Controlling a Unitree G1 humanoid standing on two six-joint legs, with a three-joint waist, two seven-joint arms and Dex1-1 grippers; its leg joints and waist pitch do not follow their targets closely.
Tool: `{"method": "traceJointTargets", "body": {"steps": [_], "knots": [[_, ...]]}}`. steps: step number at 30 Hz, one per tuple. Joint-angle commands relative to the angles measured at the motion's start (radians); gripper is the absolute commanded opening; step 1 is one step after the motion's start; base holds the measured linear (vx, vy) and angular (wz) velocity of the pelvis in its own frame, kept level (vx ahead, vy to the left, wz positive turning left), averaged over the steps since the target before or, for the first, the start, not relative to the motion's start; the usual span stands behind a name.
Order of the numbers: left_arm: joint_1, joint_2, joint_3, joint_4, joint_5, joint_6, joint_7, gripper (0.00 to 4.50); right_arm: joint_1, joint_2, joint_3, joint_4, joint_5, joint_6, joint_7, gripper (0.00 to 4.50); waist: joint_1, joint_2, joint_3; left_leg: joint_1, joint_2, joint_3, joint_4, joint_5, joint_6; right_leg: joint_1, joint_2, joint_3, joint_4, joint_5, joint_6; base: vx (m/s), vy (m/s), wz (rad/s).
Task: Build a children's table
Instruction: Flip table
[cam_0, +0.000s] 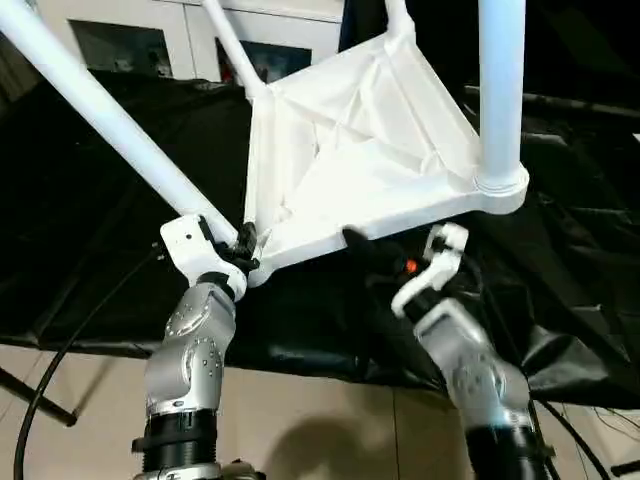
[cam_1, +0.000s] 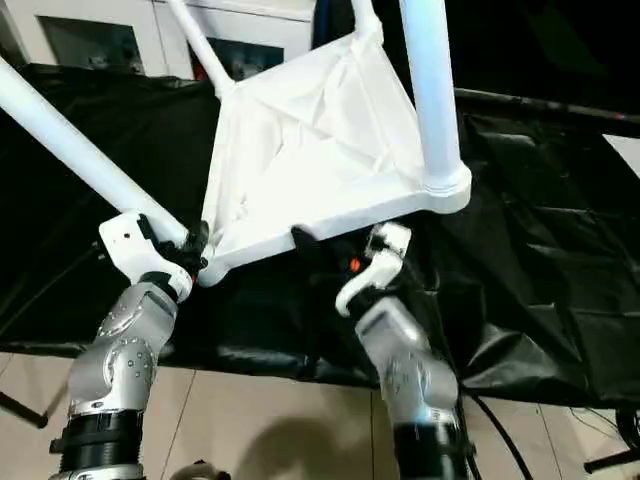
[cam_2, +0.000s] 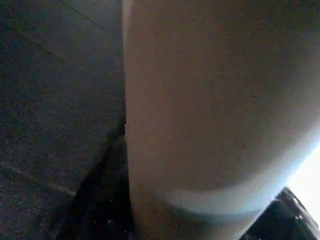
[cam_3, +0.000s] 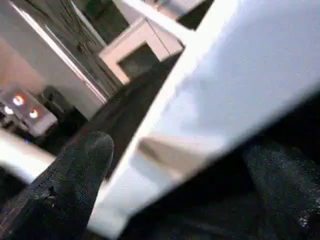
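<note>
The tabletop (cam_0: 350, 150) (ribbed underside up, legs fitted) lies tilted on the black cloth (cam_0: 120, 200). The left gripper (cam_0: 238, 248) clamps its near-left leg (cam_0: 110, 125); the right gripper (cam_0: 362, 243) is open beside its near edge.

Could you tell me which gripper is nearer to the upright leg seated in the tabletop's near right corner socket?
Right. The right gripper is open beside the tabletop's near edge, near the upright leg. The left gripper is at the opposite near corner, around another leg.
</note>
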Motion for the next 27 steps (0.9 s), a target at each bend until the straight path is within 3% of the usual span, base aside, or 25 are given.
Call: {"method": "traceJointTargets", "body": {"steps": [1, 6, 7, 10, 11, 14, 19, 21, 27], "knots": [[-0.013, -0.056, -0.008, -0.026, -0.06, 0.007, 0.001, 2.17, -0.06, 0.03, -0.052, 0.071, 0.018, -0.028, -0.066, 4.5, -0.004, -0.004, -0.064, 0.015, 0.086, -0.034, -0.072, -0.031, 0.039, 0.04, -0.131, 0.078, -0.06, 0.026, -0.152, 0.0, 0.0, 0.0], [-0.009, -0.059, -0.014, -0.034, -0.062, 0.013, -0.006, 2.17, -0.134, 0.046, -0.085, 0.165, 0.025, -0.051, -0.09, 4.5, -0.004, -0.002, -0.068, 0.017, 0.085, -0.032, -0.07, 0.001, 0.037, 0.041, -0.129, 0.077, -0.051, 0.087, -0.159, 0.0, 0.0, 0.0], [-0.006, -0.061, -0.018, -0.037, -0.064, 0.017, -0.011, 2.17, -0.182, 0.051, -0.105, 0.23, 0.029, -0.068, -0.105, 4.5, -0.003, -0.002, -0.068, 0.016, 0.084, -0.031, -0.068, 0.008, 0.042, 0.042, -0.128, 0.077, -0.049, 0.102, -0.158, 0.0, 0.0, 0.0], [0.001, -0.062, -0.025, -0.045, -0.064, 0.019, -0.013, 2.17, -0.232, 0.062, -0.146, 0.299, 0.05, -0.089, -0.127, 4.5, -0.004, -0.003, -0.067, 0.015, 0.083, -0.029, -0.069, -0.01, 0.034, 0.044, -0.13, 0.077, -0.05, 0.08, -0.159, 0.0, 0.0, 0.0], [0.002, -0.062, -0.027, -0.048, -0.065, 0.021, -0.014, 2.17, -0.247, 0.064, -0.162, 0.322, 0.05, -0.103, -0.139, 4.5, -0.004, -0.008, -0.068, 0.016, 0.084, -0.028, -0.068, -0.012, 0.033, 0.043, -0.13, 0.077, -0.051, 0.076, -0.156, 0.0, 0.0, 0.0], [0.005, -0.06, -0.028, -0.053, -0.066, 0.025, -0.015, 2.17, -0.288, 0.062, -0.205, 0.379, 0.074, -0.122, -0.15, 4.12, -0.004, -0.012, -0.07, 0.012, 0.08, -0.026, -0.065, 0.008, 0.044, 0.045, -0.128, 0.077, -0.044, 0.1, -0.152, 0.0, 0.0, 0.0], [0.006, -0.058, -0.028, -0.056, -0.069, 0.028, -0.019, 2.17, -0.305, 0.056, -0.223, 0.404, 0.096, -0.122, -0.124, 3.66, -0.005, -0.014, -0.071, 0.009, 0.077, -0.021, -0.059, 0.017, 0.078, 0.039, -0.125, 0.077, -0.041, 0.115, -0.158, 0.0, 0.0, 0.0], [0.005, -0.056, -0.028, -0.054, -0.07, 0.028, -0.022, 2.17, -0.312, 0.05, -0.226, 0.415, 0.099, -0.125, -0.118, 3.6, -0.005, -0.01, -0.071, 0.01, 0.079, -0.021, -0.059, 0.007, 0.077, 0.037, -0.125, 0.077, -0.043, 0.093, -0.159, 0.0, 0.0, 0.0], [0.003, -0.051, -0.035, -0.052, -0.059, 0.027, -0.02, 2.17, -0.329, 0.045, -0.228, 0.45, 0.09, -0.156, -0.099, 3.11, -0.008, -0.012, -0.071, 0.008, 0.079, -0.02, -0.059, 0.002, 0.071, 0.038, -0.125, 0.076, -0.043, 0.081, -0.17, 0.0, 0.0, 0.0]]}}
